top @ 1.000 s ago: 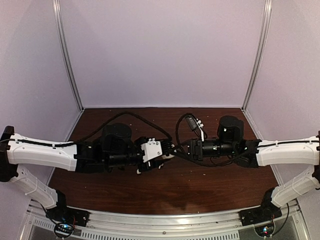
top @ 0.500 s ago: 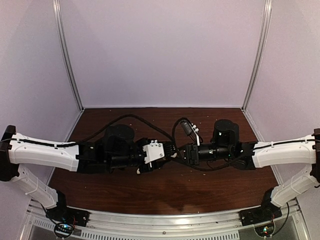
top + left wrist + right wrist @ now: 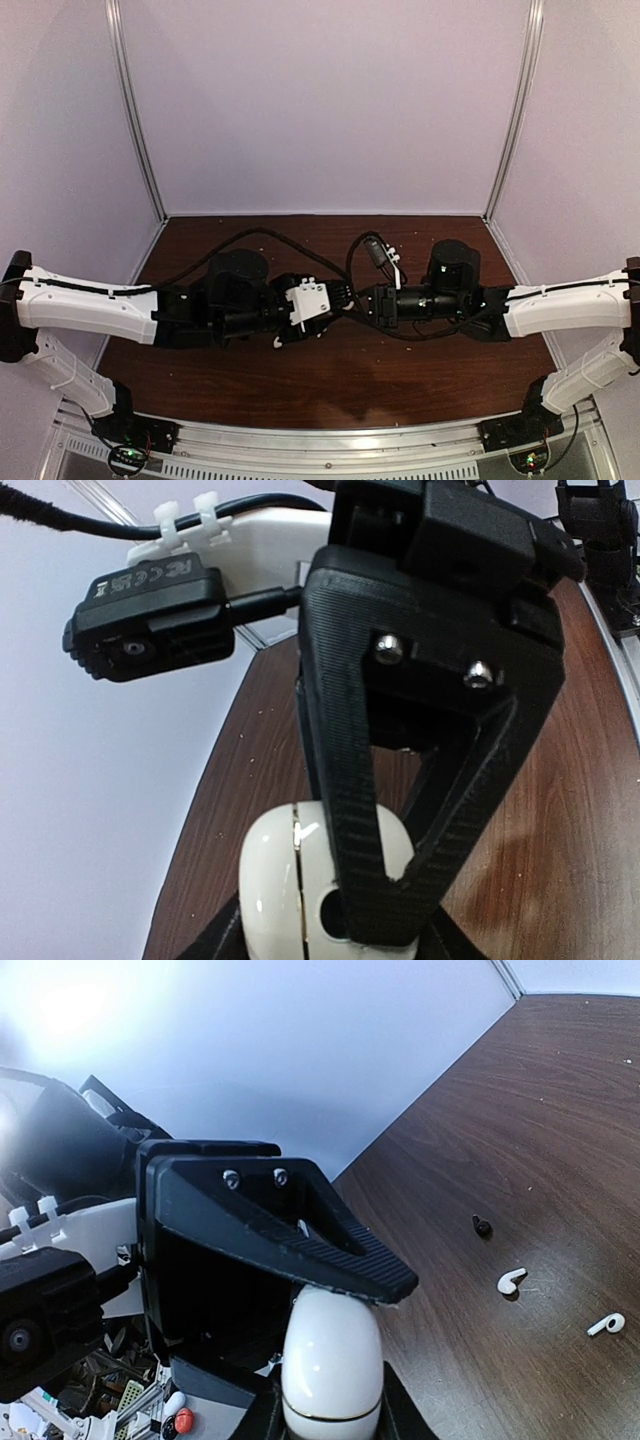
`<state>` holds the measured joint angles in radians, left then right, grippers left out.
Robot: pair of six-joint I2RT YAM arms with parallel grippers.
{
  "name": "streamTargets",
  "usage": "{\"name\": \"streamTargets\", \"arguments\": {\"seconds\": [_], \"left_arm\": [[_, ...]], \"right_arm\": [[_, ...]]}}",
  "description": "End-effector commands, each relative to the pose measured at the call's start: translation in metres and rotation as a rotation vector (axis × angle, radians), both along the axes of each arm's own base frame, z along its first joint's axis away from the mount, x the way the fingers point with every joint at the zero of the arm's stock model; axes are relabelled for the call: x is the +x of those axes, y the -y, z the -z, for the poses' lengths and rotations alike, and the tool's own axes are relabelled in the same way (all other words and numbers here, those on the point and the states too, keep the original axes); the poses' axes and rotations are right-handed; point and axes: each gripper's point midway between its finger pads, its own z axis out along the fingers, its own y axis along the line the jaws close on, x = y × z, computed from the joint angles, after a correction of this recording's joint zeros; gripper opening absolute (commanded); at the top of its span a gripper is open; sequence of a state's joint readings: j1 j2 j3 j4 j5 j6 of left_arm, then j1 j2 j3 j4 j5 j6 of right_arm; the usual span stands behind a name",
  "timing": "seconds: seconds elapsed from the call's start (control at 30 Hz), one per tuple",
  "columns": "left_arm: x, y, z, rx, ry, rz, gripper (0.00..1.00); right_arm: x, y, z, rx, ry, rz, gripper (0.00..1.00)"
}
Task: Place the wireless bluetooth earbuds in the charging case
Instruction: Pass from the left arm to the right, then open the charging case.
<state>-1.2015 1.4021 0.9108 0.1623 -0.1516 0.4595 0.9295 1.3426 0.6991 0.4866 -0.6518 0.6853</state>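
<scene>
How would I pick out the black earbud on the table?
On the brown table, beyond the white case, three tiny earbuds lie in a row. The black earbud is the only dark one, a stemless dot; the two white earbuds have stems.

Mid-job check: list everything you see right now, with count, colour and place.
charging case: one, white, gripped mid-table by the right pincer
white earbuds: two, white, loose on the table
black earbud: one, black, on the table near them
table: one, dark brown wood
walls: pale lilac, behind and beside the table
cables: black, looping over the wrists
arms: two, white and black, meeting mid-table
left pincer: one, black, opening around the case
right pincer: one, black, closed on the case
</scene>
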Motion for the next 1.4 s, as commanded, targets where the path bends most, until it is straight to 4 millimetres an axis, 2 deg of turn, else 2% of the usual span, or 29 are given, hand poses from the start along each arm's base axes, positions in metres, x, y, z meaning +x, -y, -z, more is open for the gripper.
{"name": "streamTargets", "arguments": {"seconds": [0.0, 0.1, 0.2, 0.3, 0.4, 0.57, 0.77, 0.97, 1.13, 1.37], "left_arm": [[0.009, -0.005, -0.037, -0.12, 0.037, -0.059, 0.59], [0.004, -0.012, -0.042, -0.155, 0.007, -0.064, 0.79], [-0.007, -0.025, -0.056, -0.235, -0.035, -0.038, 0.97], [-0.025, -0.037, -0.076, -0.355, -0.079, 0.023, 0.98], [-0.04, -0.044, -0.084, -0.421, -0.142, 0.082, 0.98], [-0.046, -0.034, -0.092, -0.445, -0.259, 0.112, 0.98], [-0.045, -0.011, -0.095, -0.451, -0.386, 0.12, 0.98], [-0.033, 0.01, -0.084, -0.409, -0.429, 0.085, 0.98], [-0.023, 0.011, -0.078, -0.412, -0.445, 0.056, 0.96], [-0.001, -0.001, -0.08, -0.444, -0.456, -0.006, 0.88]], "right_arm": [[-0.005, 0.002, -0.008, 0.028, 0.044, -0.013, 0.11], [-0.005, 0.007, -0.015, 0.026, 0.12, -0.007, 0.06], [-0.008, 0.015, -0.022, 0.01, 0.236, -0.009, 0.05], [-0.01, 0.023, -0.029, -0.013, 0.356, -0.003, 0.04], [-0.012, 0.03, -0.035, -0.032, 0.451, 0.0, 0.03], [-0.014, 0.037, -0.043, -0.061, 0.541, 0.007, 0.02], [-0.024, 0.034, -0.047, -0.086, 0.592, -0.038, 0.0], [-0.034, 0.029, -0.048, -0.1, 0.628, -0.077, 0.0], [-0.042, 0.027, -0.051, -0.098, 0.651, -0.105, 0.0], [-0.048, 0.028, -0.051, -0.094, 0.652, -0.121, 0.0]]}}
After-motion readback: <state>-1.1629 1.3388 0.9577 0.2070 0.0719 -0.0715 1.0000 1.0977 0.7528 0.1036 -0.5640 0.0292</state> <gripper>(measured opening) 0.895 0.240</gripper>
